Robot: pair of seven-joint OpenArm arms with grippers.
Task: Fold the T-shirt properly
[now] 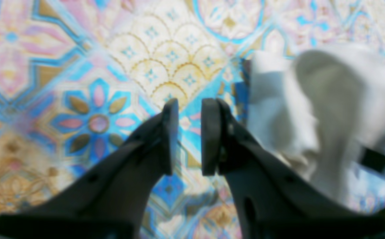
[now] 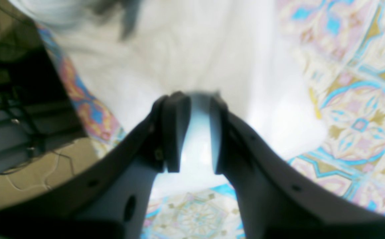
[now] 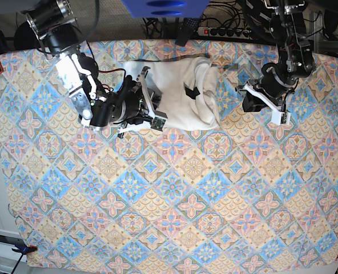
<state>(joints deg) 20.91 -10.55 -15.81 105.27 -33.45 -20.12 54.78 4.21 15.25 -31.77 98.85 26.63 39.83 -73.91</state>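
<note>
The T-shirt (image 3: 183,94) is seen bunched into a rough white bundle near the far edge of the patterned tablecloth (image 3: 174,194), roughly midway between the two arms, with its small black tag (image 3: 192,91) showing on top. No print is visible on the cloth.

The right gripper (image 3: 149,111) is found at the bundle's edge on the base view's left. From its wrist camera, white fabric is seen filling the narrow gap between the jaws (image 2: 195,129), but whether a fold of the shirt is being pinched, and how firmly, cannot be told through the blur.

The left gripper (image 3: 246,97) is held just off the other side of the bundle, apart from the cloth. In its wrist view the fingers (image 1: 169,136) are seen standing a small way apart with only tablecloth between them (image 1: 189,136): nothing is grasped. The shirt (image 1: 325,119) is seen there beside the gripper, its black tag (image 1: 376,161) blurred at the lower edge.

A power strip (image 3: 226,32) and cables are seen beyond the table's far edge.
</note>
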